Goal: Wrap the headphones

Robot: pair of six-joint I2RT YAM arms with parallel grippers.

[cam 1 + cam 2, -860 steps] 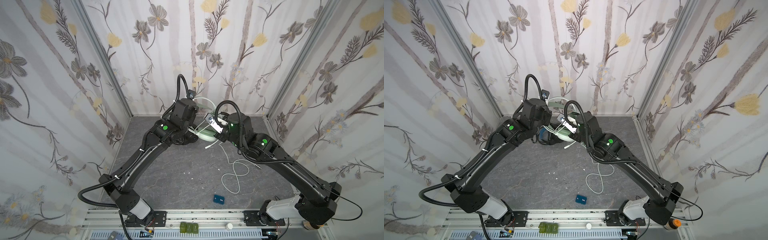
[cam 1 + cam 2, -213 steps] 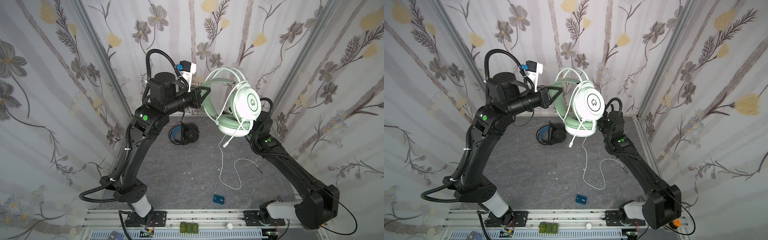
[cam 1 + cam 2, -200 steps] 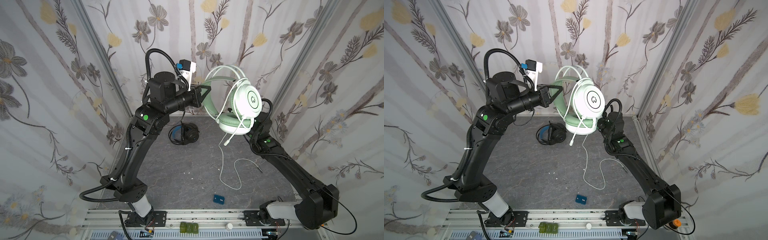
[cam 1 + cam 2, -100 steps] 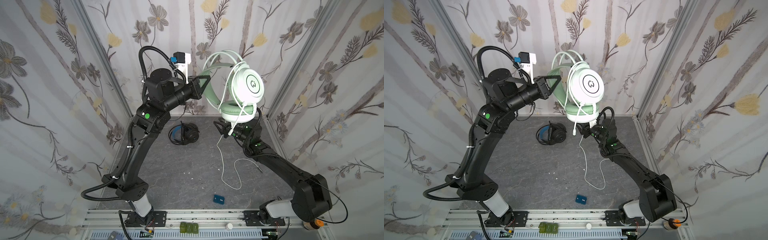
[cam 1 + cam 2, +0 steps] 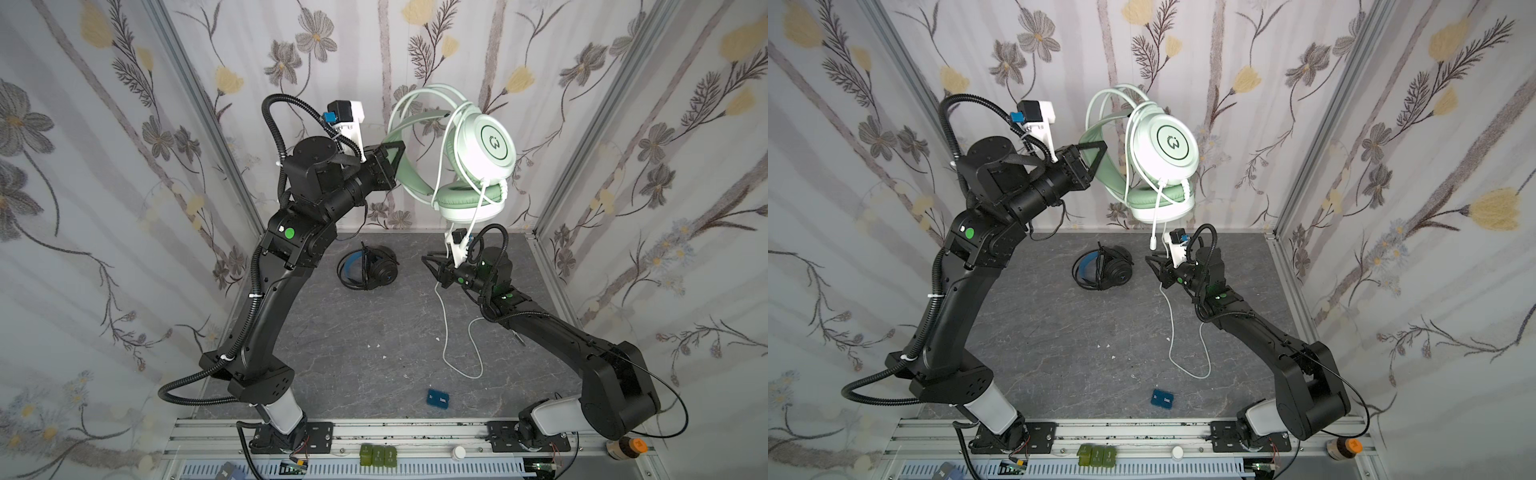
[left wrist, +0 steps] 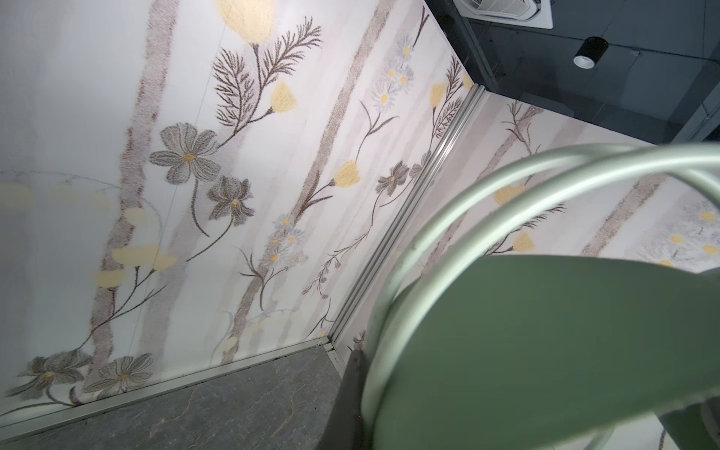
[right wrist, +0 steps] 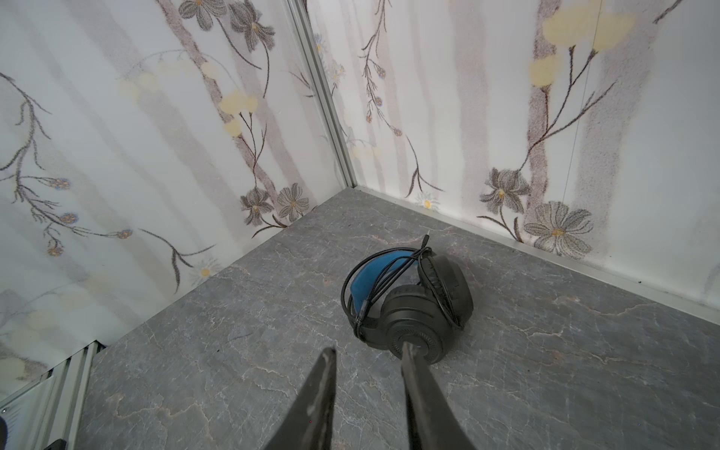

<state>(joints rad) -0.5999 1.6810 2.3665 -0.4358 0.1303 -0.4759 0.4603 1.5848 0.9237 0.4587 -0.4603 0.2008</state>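
My left gripper [image 5: 395,154] is raised high at the back and shut on the green headband [image 6: 545,331] of the mint-green and white headphones [image 5: 486,145] [image 5: 1171,143], which hang in the air. Their pale cable [image 5: 461,357] [image 5: 1187,353] loops over the band, drops past my right gripper and curls on the floor. My right gripper [image 5: 432,268] [image 5: 1156,268] [image 7: 366,354] sits low and open, with only bare floor showing between its fingers. The black headphones [image 5: 368,270] [image 5: 1102,270] [image 7: 409,307], with their blue inner band, lie on the floor just beyond it, their black cable wound round them.
A small blue box [image 5: 438,400] [image 5: 1162,400] lies near the front edge of the grey floor [image 5: 353,340]. Floral walls close in the back and both sides. The rail [image 5: 415,430] with both arm bases runs along the front.
My left gripper has lifted the mint-green headphones a little higher. My right arm has come down from behind the earcup to just above the floor, and its jaws have widened.
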